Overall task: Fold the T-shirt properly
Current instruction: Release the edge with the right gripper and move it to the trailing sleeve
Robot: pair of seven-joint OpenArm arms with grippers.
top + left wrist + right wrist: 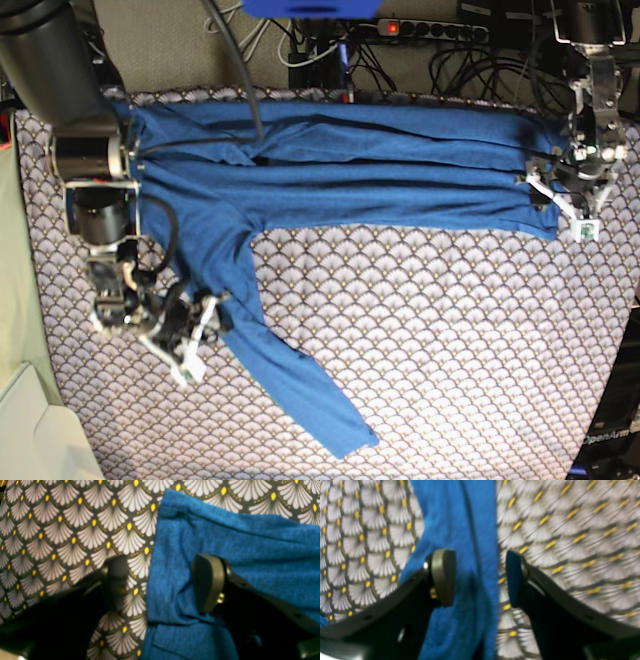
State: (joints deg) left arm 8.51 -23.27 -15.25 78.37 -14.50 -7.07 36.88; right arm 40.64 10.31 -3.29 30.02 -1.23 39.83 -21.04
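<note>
The T-shirt lay spread over the scallop-patterned cloth covering the surface, its body a long folded band along the cloth's far edge, one sleeve trailing diagonally toward the near side. At the shirt's left end in the base view, the right gripper hovered with jaws open, straddling a strip of blue fabric without pinching it. At the shirt's right end, the left gripper also had its jaws open, one pad over the fabric, the other over the cloth
</note>
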